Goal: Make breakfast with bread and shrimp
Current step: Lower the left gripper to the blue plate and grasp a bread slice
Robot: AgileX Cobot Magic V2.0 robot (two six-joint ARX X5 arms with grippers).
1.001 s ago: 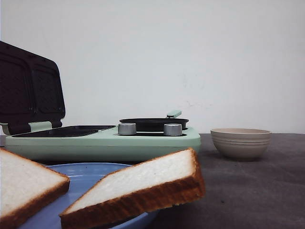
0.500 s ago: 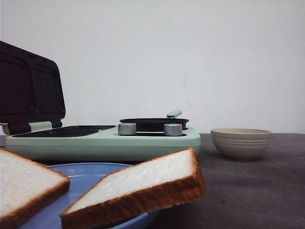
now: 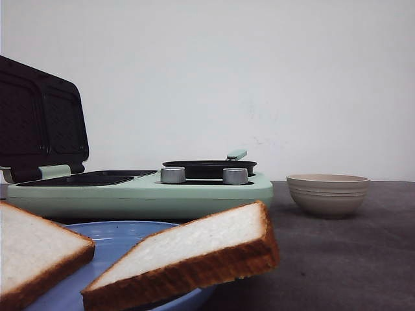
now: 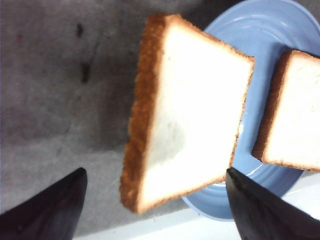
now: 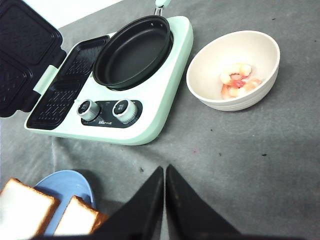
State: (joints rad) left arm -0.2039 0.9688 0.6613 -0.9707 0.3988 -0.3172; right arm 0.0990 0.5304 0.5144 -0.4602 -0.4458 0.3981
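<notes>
Bread (image 4: 187, 115) is being judged soft, light; crust edges are being preferred for gripping. L gripper (image 4: 155, 210) jaws wide, R gripper (image 5: 165, 200) jaws closed, empty.

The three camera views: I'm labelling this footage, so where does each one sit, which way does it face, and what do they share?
Front view: low at table height, facing forward past white bread slices to the mint-green cooker; no robot parts.
Left wrist view: looks down on the slices and round blue plate; open dark fingers.
Right wrist view: high, looks down on the cooker and beige bowl of shrimp; closed fingers.
All share bread and plate.
</notes>
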